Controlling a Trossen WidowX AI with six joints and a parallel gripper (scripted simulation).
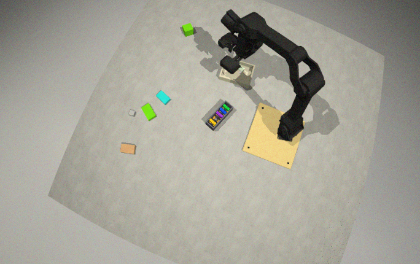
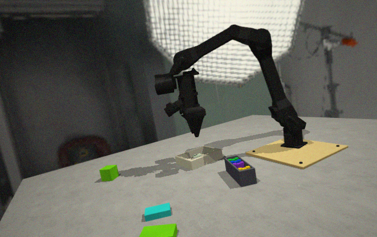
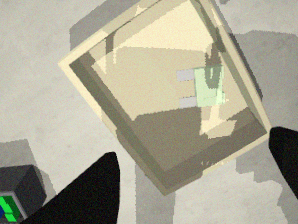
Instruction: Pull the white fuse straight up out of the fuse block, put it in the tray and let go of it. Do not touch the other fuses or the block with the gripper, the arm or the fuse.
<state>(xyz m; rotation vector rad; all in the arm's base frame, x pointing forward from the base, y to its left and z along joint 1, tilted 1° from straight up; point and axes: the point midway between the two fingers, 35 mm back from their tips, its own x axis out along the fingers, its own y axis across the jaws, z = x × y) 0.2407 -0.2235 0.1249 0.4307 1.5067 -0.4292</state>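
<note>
Item: my gripper (image 2: 196, 134) is hovering above the tray (image 2: 184, 162), fingers spread, gripping nothing. Fuse (image 3: 209, 87) is lying inside the tray.

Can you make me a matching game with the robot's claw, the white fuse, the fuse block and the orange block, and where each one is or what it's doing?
Things:
1. gripper
2. white fuse
3. fuse block
4. orange block

States or places:
A. lying on the floor of the tray
B. open and holding nothing, above the tray
C. lying alone, far from the arm
D. holding green, blue, purple and yellow fuses

Pairs: 1-B, 2-A, 3-D, 4-C
</note>
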